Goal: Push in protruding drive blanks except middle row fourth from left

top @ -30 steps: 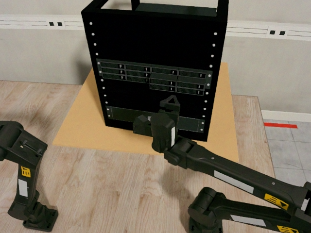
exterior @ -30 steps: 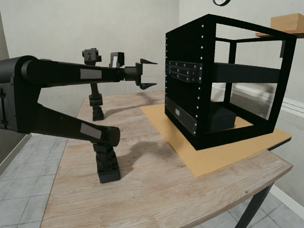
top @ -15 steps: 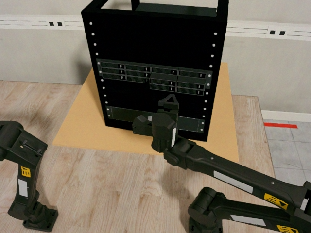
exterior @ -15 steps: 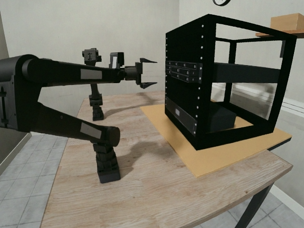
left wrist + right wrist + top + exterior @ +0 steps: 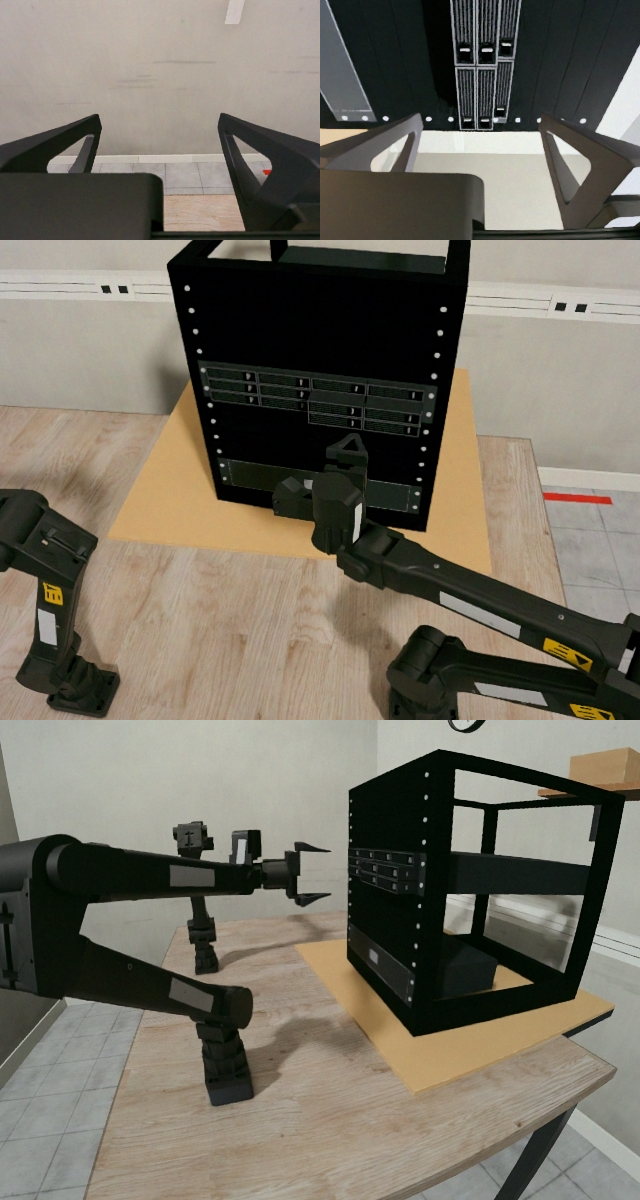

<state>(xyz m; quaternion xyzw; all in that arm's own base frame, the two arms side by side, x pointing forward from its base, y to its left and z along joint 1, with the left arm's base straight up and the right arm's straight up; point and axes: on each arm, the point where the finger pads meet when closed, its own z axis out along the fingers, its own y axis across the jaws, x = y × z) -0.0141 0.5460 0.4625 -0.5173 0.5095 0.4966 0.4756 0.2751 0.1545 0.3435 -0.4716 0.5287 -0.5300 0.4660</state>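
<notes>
1. Left gripper (image 5: 160, 117): spread wide, nothing held; aimed at wall, well apart from rack, presumably parked as not needed.
2. Mat (image 5: 155, 519) (image 5: 382, 1040): tan, beneath rack.
3. Right gripper (image 5: 353, 438) (image 5: 329, 872) (image 5: 481, 117): wide open, nothing between fingers; before rack front, apart from it, fingers one above the other. Probably to be shut before pushing, for a narrow tip sparing neighbours.
4. Bottom third blank (image 5: 330, 421) (image 5: 367, 879) (image 5: 462, 30) and bottom fourth blank (image 5: 387, 429) (image 5: 385, 884) (image 5: 466, 95): proud of rack front; both due a push.
5. Middle third blank (image 5: 330, 409) (image 5: 366, 868) (image 5: 487, 30): likewise proud, due a push.
6. Middle fourth blank (image 5: 390, 417) (image 5: 385, 870) (image 5: 485, 95): proud, reserved; hence aim well off it.
7. Rack (image 5: 181, 302) (image 5: 442, 833) (image 5: 560, 60): upright, unfastened; gentle, straight pressure advisable against sliding or tipping.
</notes>
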